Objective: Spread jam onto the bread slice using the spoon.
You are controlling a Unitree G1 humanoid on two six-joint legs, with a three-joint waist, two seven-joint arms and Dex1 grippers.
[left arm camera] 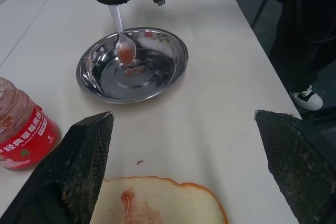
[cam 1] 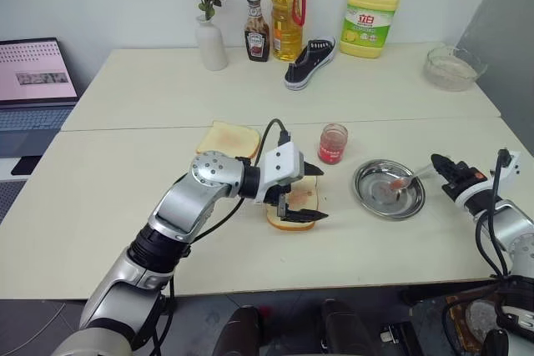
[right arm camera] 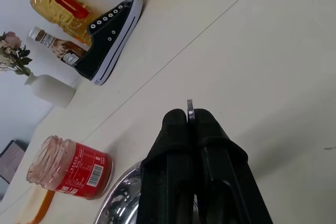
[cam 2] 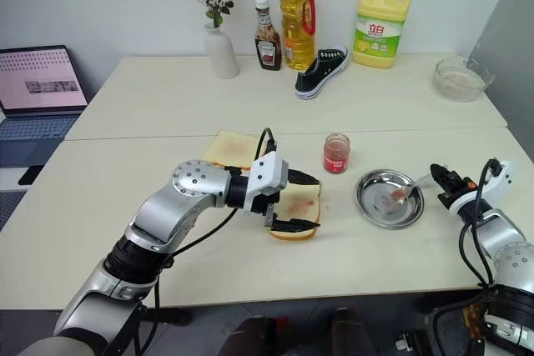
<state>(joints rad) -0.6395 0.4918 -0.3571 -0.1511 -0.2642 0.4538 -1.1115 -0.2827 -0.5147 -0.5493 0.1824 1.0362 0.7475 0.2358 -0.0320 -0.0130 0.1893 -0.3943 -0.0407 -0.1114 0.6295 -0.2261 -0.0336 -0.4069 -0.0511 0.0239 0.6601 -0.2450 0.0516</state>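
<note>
Head views: the right end effector (cam 1: 440, 164) sits by the desk's right edge, pinching the handle end of the spoon (cam 1: 406, 179). The spoon's long axis slants from the fingers down into the steel bowl (cam 1: 367, 199), so its jam-smeared tip lies toward the desk's middle. The bread slice (cam 2: 296, 206) is near the front edge, well apart from the spoon on the far side of the bowl; any further spreading means carrying the spoon across the bowl toward it. The left end effector (cam 1: 302, 202) is spread wide over the slice, gripping nothing, and is the nearer arm to it. The jam (cam 1: 332, 144) jar stands between slice and bowl, slightly further back. Left wrist view: slice shows a red smear and is cut off at the picture's edge; spoon tip hangs just above or touching the bowl floor, cannot tell which. Right wrist view: fingers closed together with only a sliver of handle showing past the tips; the spoon's tip is hidden behind them.
</note>
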